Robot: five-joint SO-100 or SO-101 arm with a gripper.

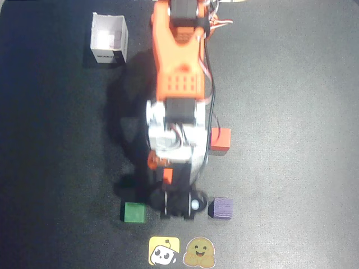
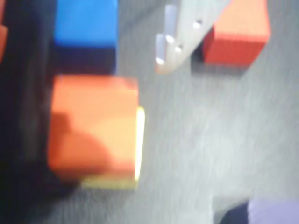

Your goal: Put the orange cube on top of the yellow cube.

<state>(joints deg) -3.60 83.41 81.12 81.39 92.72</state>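
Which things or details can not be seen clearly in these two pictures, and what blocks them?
- Small pale yellow cube: wrist view shows only thin edges; the bright orange cube on top covers it.
- Overhead view: the arm hides the yellow cube; only a bit of the orange cube shows.
- Gripper: blurred; open or shut is unclear.
- Blue cube: cut off by the wrist view's top edge.
- Purple cube: cut off at the bottom edge.

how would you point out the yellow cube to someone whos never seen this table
In the wrist view, start at the blue cube at the top left; just below it sits the orange cube. The yellow cube lies under that one, showing only as a pale rim along its right and bottom edges, unlike the red-orange cube standing alone.
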